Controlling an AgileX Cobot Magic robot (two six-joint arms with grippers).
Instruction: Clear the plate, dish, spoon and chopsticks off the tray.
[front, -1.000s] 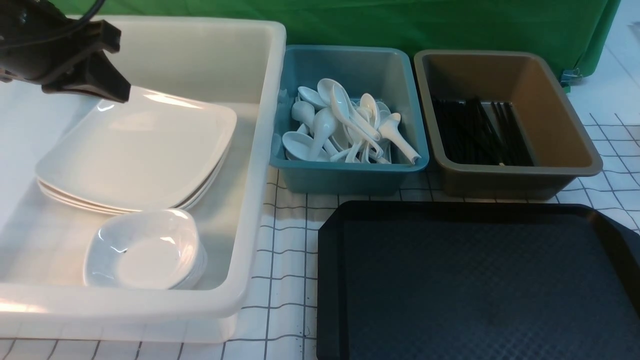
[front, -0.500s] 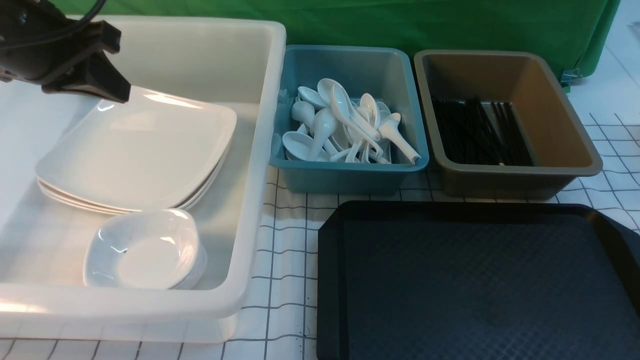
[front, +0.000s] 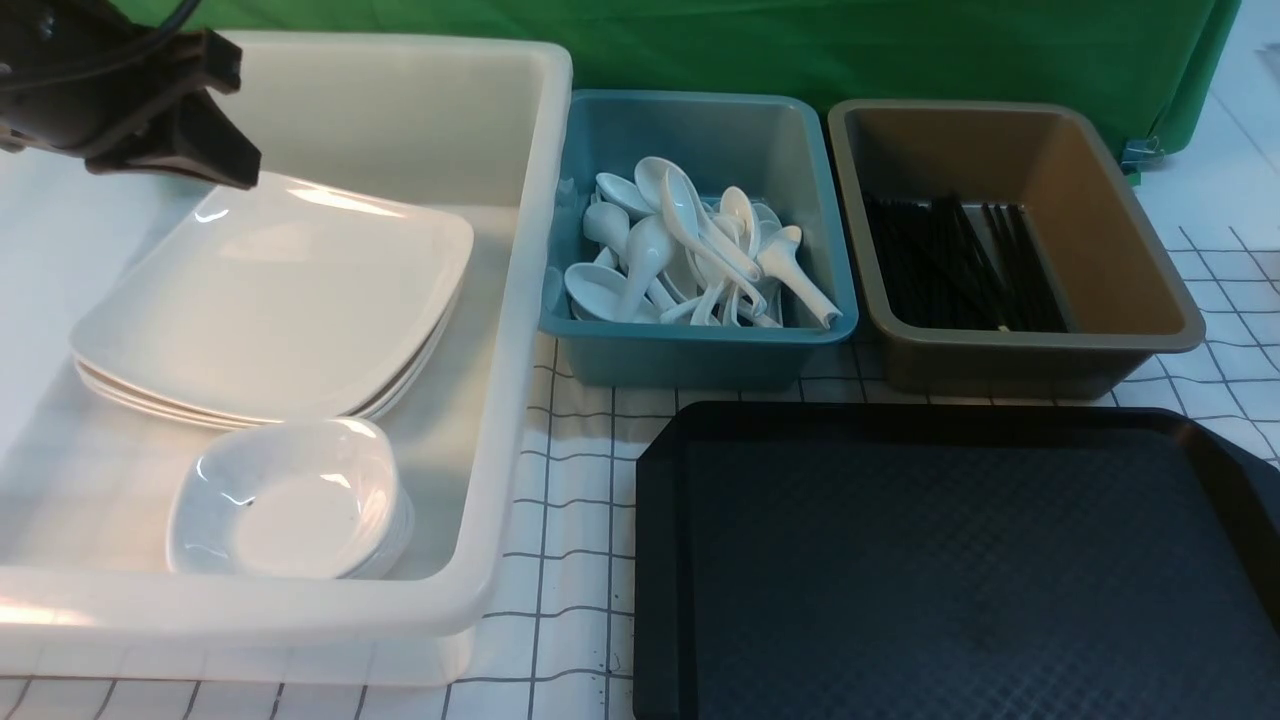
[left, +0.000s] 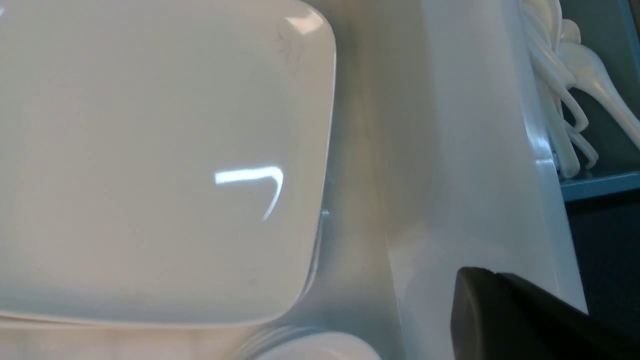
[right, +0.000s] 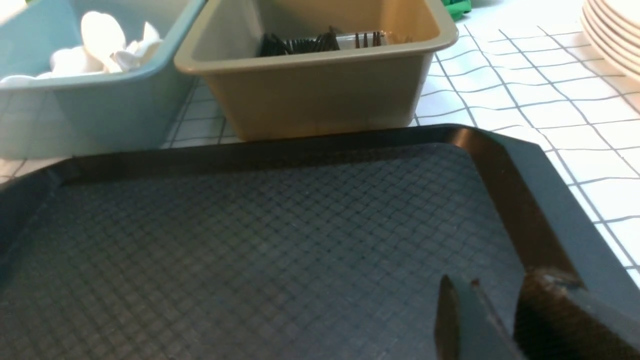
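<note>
While the left hand (front: 225, 165) hovers closed, the plate (front: 280, 300) lies just beneath it.

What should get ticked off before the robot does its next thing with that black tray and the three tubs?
1. Black tray bare of dishes: ok; nothing lies on the part in view.
2. Square plates stacked in the white tub, small dishes in front of them: ok.
3. Soup spoons in the teal tub: ok.
4. Chopsticks in the brown tub: ok.
5. Left gripper shut, empty, above the plates: ok.
6. Right gripper near the tray's rim, free: ok.
</note>
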